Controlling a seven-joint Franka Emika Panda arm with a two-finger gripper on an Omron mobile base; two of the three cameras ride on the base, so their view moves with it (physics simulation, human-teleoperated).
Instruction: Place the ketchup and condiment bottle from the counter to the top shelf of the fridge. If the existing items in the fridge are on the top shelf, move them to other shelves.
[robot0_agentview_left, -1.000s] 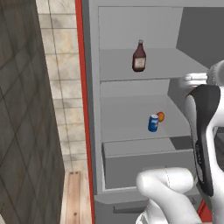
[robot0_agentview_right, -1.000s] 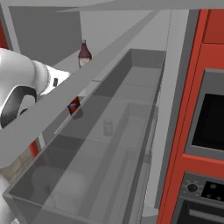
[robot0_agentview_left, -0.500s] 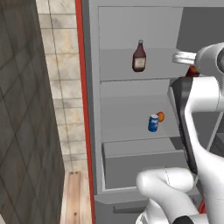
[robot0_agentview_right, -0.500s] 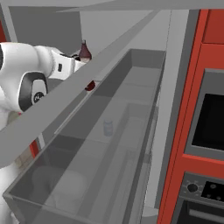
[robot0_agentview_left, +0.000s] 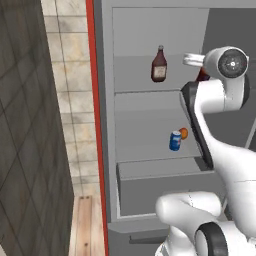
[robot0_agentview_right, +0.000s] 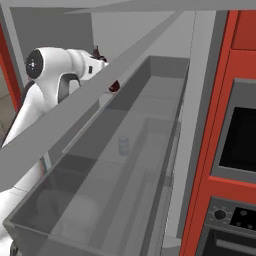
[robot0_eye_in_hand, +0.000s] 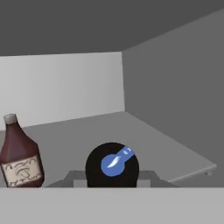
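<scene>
At the left of the left base view the fridge (robot0_agentview_left: 145, 210) stands open beside its red edge, and in the upper middle of that frame the ketchup (robot0_agentview_left: 159, 64) stands upright on the top shelf (robot0_agentview_left: 132, 85) — its half of the job looks done, set to the left so the right side stays free. Lower, near the frame's centre, the blue can (robot0_agentview_left: 175, 141) and the orange item (robot0_agentview_left: 183, 133) sit touching on the middle shelf, off the top board, so nothing seems left to clear. Further right the arm reaches in at top-shelf height, and a sliver of red-orange just behind its wrist is the bottle (robot0_agentview_left: 202, 75) being carried in. In the hand view the ketchup (robot0_eye_in_hand: 19, 155) shows at the lower left, label forward, and just right of it, bottom centre, the black cap (robot0_eye_in_hand: 112, 165) with a blue mark fills the space between the fingertips: the gripper (robot0_eye_in_hand: 112, 175) is closed on the bottle, seen from the cap end, holding it tipped on its side, so it must be turned upright before it can be stood down. Bare grey shelf (robot0_eye_in_hand: 166, 144) stretches to the right of it up to the side wall. In the right base view the wrist and a dark red patch peek over a grey edge at the upper left. My read — the next step is turning the bottle upright, then lowering and releasing beside the ketchup without nudging it.
</scene>
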